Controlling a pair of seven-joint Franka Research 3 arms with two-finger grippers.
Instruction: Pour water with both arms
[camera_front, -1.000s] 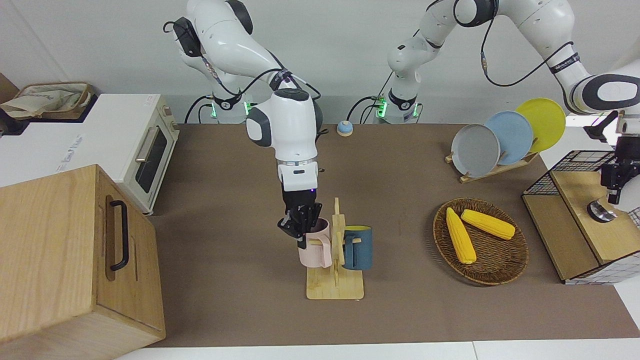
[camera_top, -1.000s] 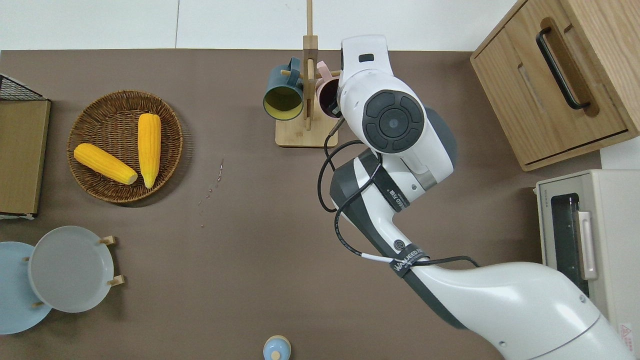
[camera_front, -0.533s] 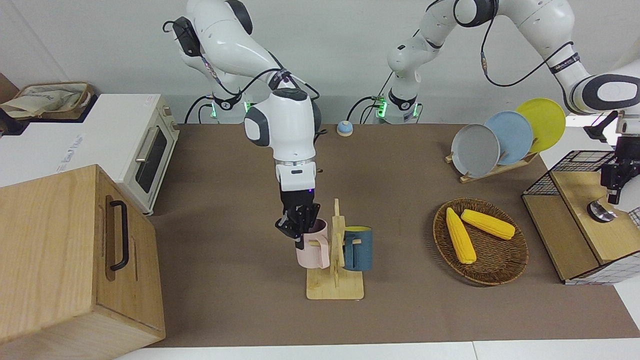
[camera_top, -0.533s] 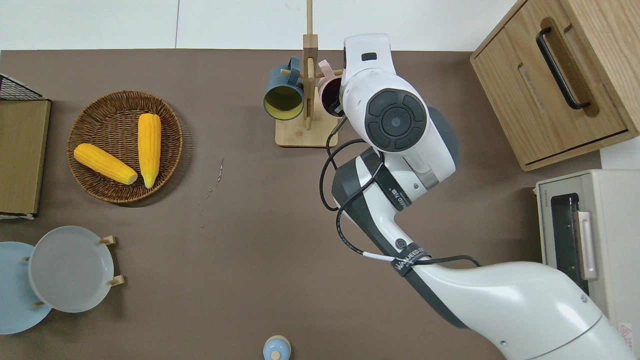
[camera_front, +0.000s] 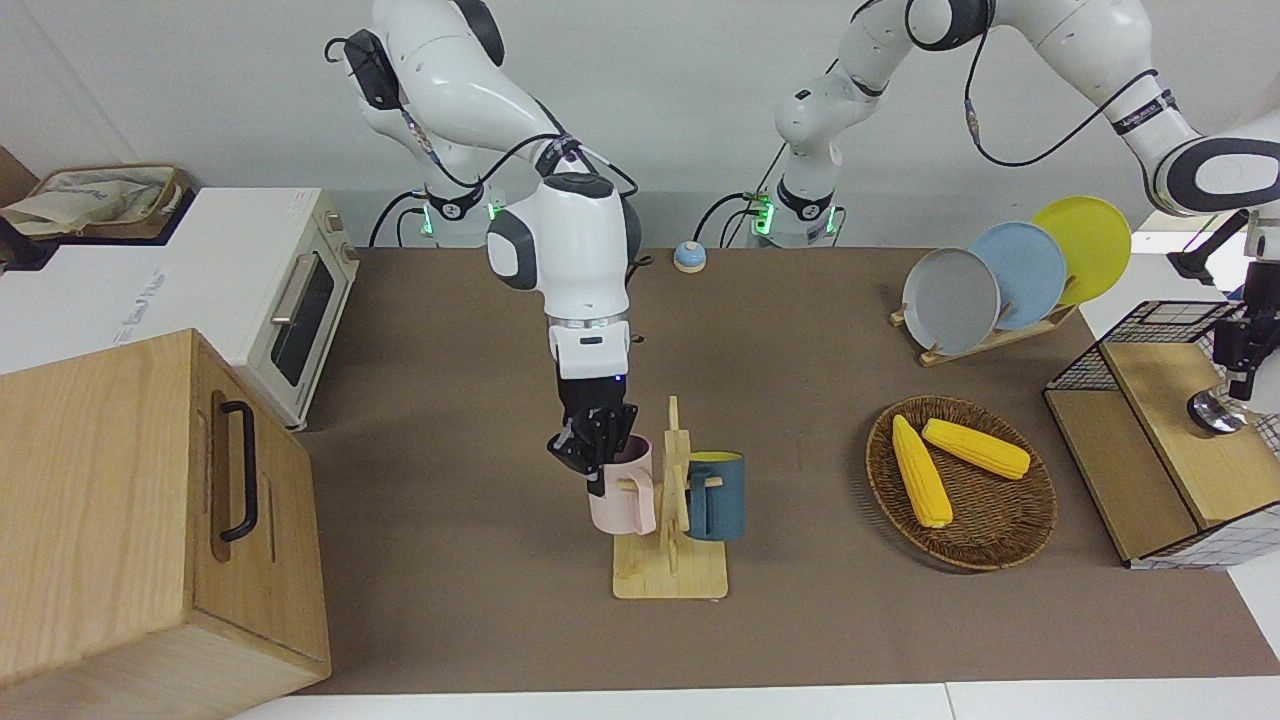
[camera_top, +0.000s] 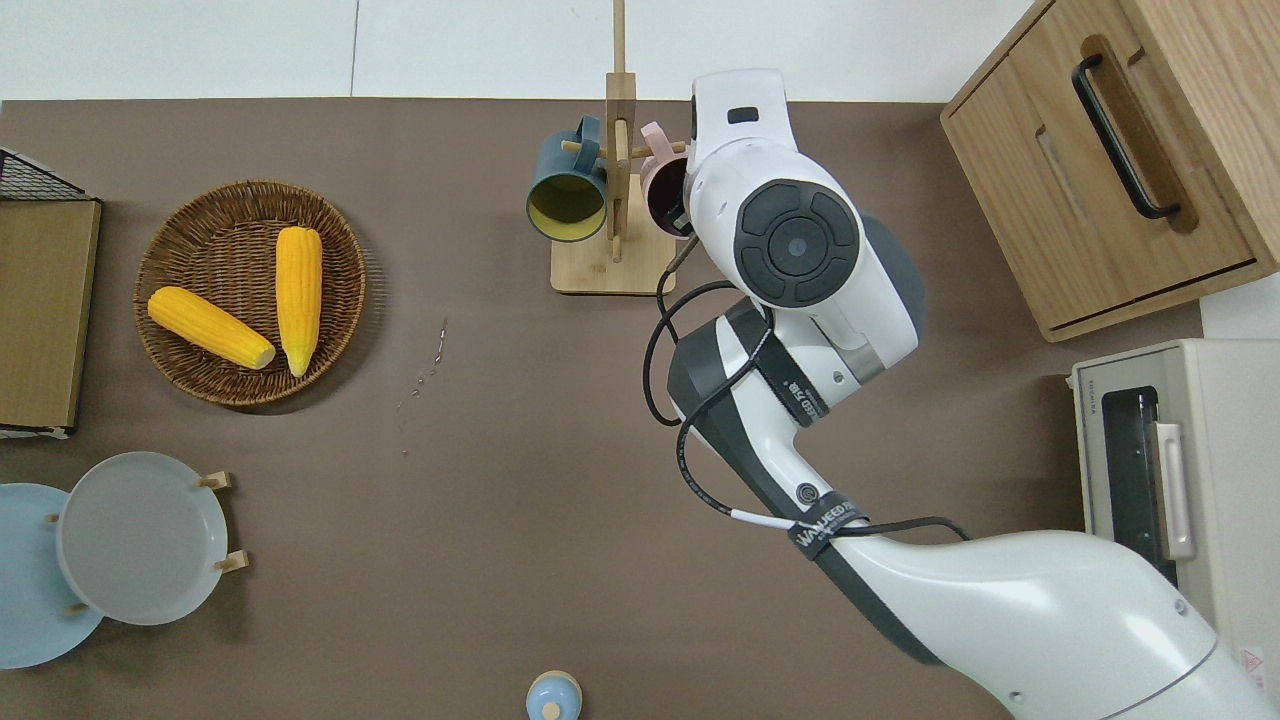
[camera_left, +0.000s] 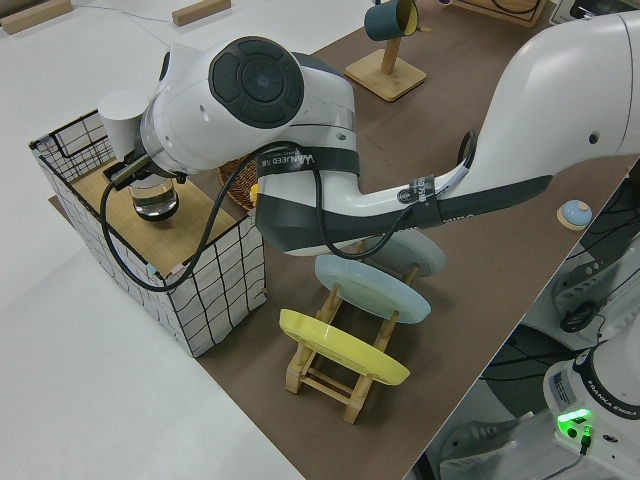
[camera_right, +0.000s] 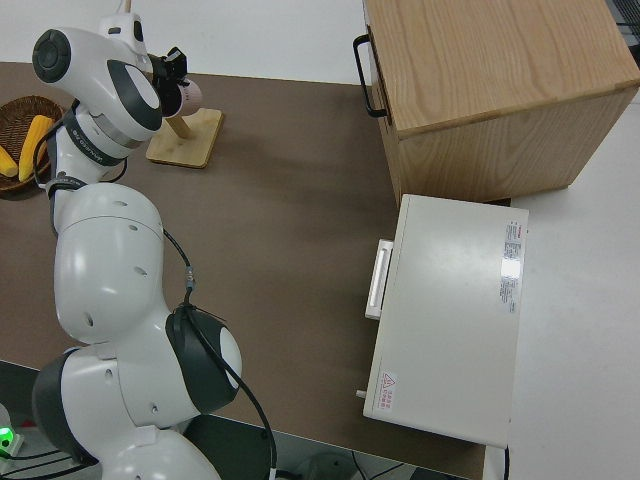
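My right gripper (camera_front: 597, 458) is shut on the rim of a pink mug (camera_front: 622, 505) that hangs by its handle on a wooden mug rack (camera_front: 670, 575). A dark blue mug (camera_front: 718, 497) hangs on the rack's opposite side. In the overhead view the right arm's wrist covers part of the pink mug (camera_top: 658, 185). My left gripper (camera_front: 1243, 378) is at the left arm's end of the table. It is shut on the middle of a white-topped glass (camera_front: 1212, 413) just above a wooden shelf (camera_front: 1190, 440) in a wire basket. The left side view shows the glass (camera_left: 155, 200) under the wrist.
A wicker basket (camera_front: 1010, 545) with two corn cobs lies between the rack and the wire basket. A plate rack (camera_front: 985, 340) holds three plates. A wooden cabinet (camera_front: 150, 510) and a white toaster oven (camera_front: 250, 290) stand at the right arm's end. A small blue knob (camera_front: 689, 256) sits near the robots.
The right gripper and the pink mug have shifted slightly toward the right arm's end of the table. The left gripper and the glass have shifted slightly outward and up.
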